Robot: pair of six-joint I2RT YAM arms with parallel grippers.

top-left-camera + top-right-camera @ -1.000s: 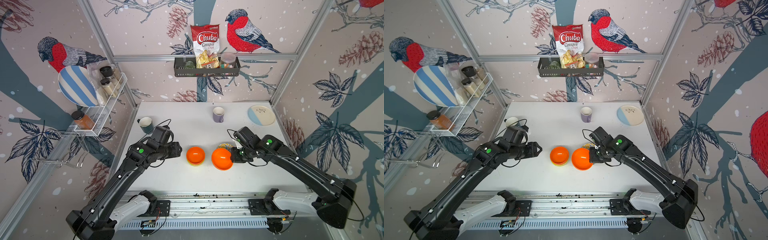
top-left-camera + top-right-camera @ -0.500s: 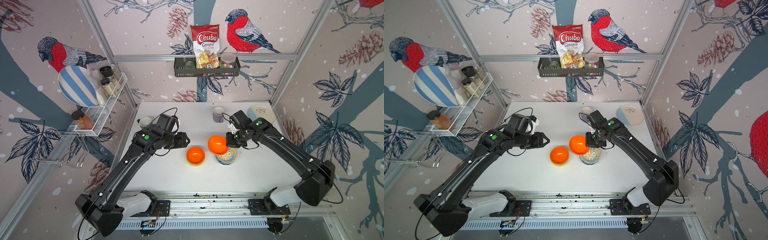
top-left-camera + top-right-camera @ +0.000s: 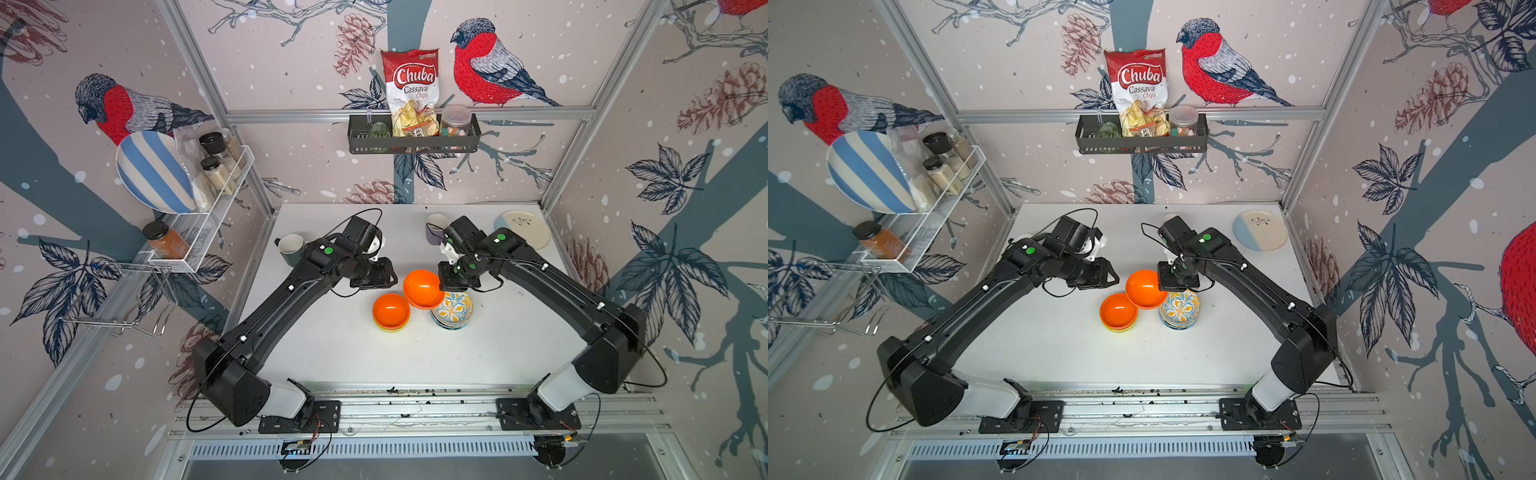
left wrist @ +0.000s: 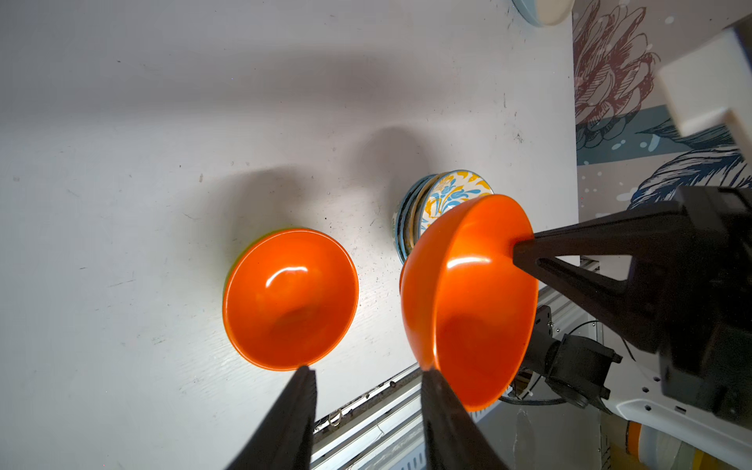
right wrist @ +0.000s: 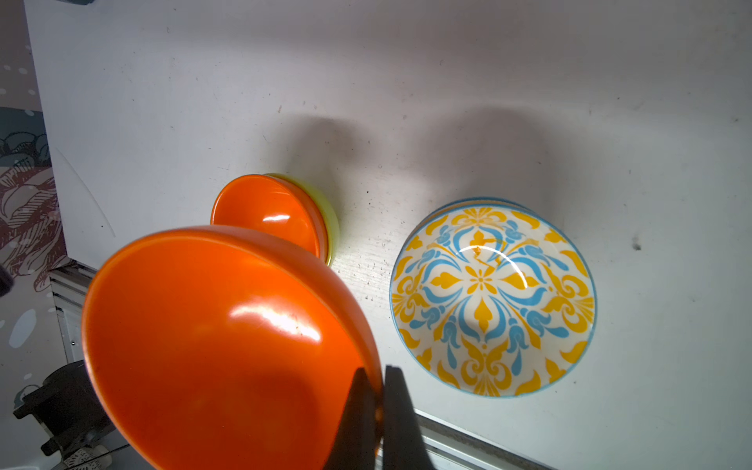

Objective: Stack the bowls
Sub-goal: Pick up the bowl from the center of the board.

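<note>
Two stacks are seen on the table (image 3: 332, 353), and a held bowl (image 3: 422, 289) hangs in the air between them. At the left, the left gripper (image 4: 366, 369) is spread apart and empty. One of its fingertips lies close beside the held bowl's rim; whether it touches cannot be told, and a nudge there could twist the bowl in its grip. Next, an orange bowl (image 3: 390, 309) is nested in a green bowl (image 5: 331, 219). A release made off-centre could leave the load skewed on that pair or push it aside. The held bowl is tilted and is gripped only at its thin, glossy rim by the clenched right gripper (image 5: 376, 372), so a slip or swing is to be feared. At the right, the floral stack (image 3: 453, 309) lies just beside it and could be clipped on the way down.
</note>
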